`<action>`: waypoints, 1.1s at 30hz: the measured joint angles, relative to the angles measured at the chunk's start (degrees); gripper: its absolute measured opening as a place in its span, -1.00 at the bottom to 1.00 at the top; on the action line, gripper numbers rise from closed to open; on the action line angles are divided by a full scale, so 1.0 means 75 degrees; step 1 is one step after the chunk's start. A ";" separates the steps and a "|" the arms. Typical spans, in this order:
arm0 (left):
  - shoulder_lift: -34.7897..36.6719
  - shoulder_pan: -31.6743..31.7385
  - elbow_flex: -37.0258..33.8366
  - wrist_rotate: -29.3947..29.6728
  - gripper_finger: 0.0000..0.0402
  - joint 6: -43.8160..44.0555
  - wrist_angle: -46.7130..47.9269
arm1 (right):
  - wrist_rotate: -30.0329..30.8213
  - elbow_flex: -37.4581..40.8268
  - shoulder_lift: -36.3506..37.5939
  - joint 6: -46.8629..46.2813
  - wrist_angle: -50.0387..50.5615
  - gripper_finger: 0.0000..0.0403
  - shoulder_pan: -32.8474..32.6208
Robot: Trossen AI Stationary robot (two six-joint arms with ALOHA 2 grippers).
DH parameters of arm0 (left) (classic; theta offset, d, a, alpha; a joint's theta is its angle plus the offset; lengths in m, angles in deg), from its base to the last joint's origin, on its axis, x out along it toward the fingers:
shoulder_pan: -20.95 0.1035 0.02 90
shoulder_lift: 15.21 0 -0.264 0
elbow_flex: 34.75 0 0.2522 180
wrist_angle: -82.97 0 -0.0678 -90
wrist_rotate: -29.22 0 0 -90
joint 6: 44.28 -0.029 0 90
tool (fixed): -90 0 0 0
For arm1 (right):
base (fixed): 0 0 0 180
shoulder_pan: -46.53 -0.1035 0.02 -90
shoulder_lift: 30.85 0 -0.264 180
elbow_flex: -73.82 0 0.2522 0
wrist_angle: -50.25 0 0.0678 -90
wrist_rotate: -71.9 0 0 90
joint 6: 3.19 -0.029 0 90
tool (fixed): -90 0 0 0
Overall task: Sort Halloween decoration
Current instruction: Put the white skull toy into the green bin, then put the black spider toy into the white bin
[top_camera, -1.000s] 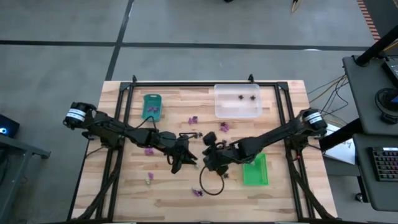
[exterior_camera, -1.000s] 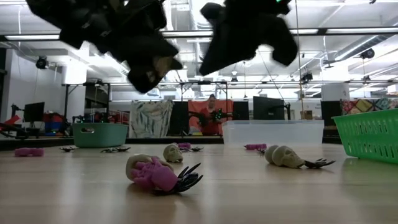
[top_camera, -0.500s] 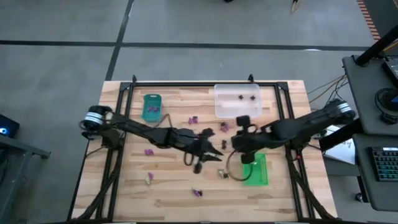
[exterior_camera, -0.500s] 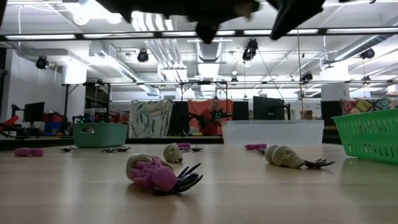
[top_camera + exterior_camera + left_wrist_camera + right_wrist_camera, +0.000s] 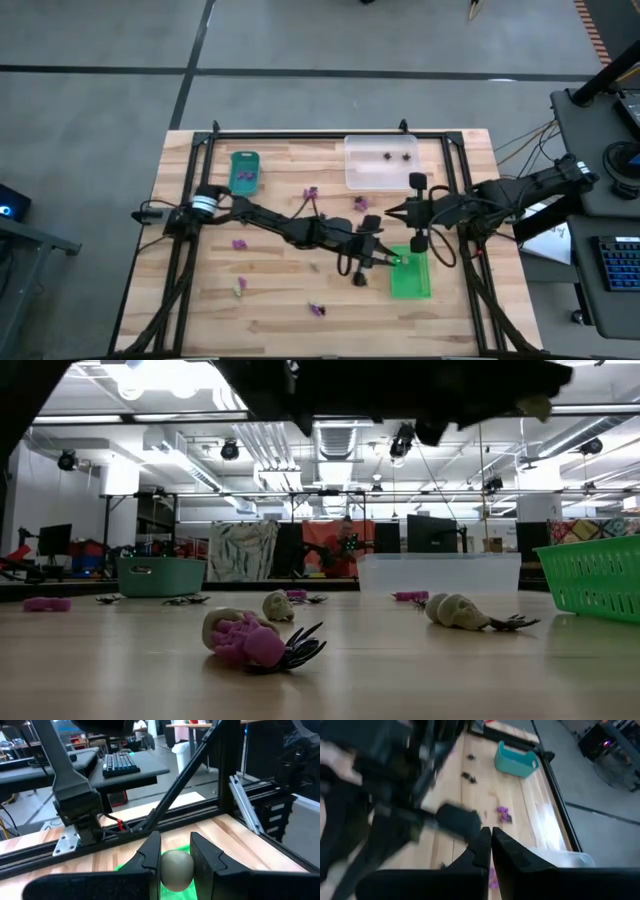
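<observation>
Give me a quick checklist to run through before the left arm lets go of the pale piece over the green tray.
1. Piece held: the left hand grips the pale round piece between its fingers. Ok.
2. Over the target: in the high view the left hand sits at the near edge of the green tray, and green shows under the piece in the wrist view. Ok.
3. Height above the tray: still well above it.
4. Right arm clear: the right hand is shut, holds nothing, and is pulled back between the clear tray and the green one. Ok.
5. Tray contents: mostly in view, looks empty. Ok.
</observation>
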 joint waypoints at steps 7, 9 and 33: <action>-0.0993 0.0093 0.0867 -0.0182 -0.83 0.0158 -0.0167 | 0.0000 0.0227 -0.0018 0.0058 -0.0234 -0.96 0.0000; -0.1212 0.0136 0.1117 -0.0494 -0.83 0.0369 -0.0165 | 0.0000 0.0242 -0.0087 0.0061 -0.0272 -0.96 0.0000; -0.1638 0.0516 0.1791 -0.1638 -0.07 0.1789 -0.0031 | -0.0012 0.0261 -0.0241 0.0072 -0.0479 -0.96 0.0000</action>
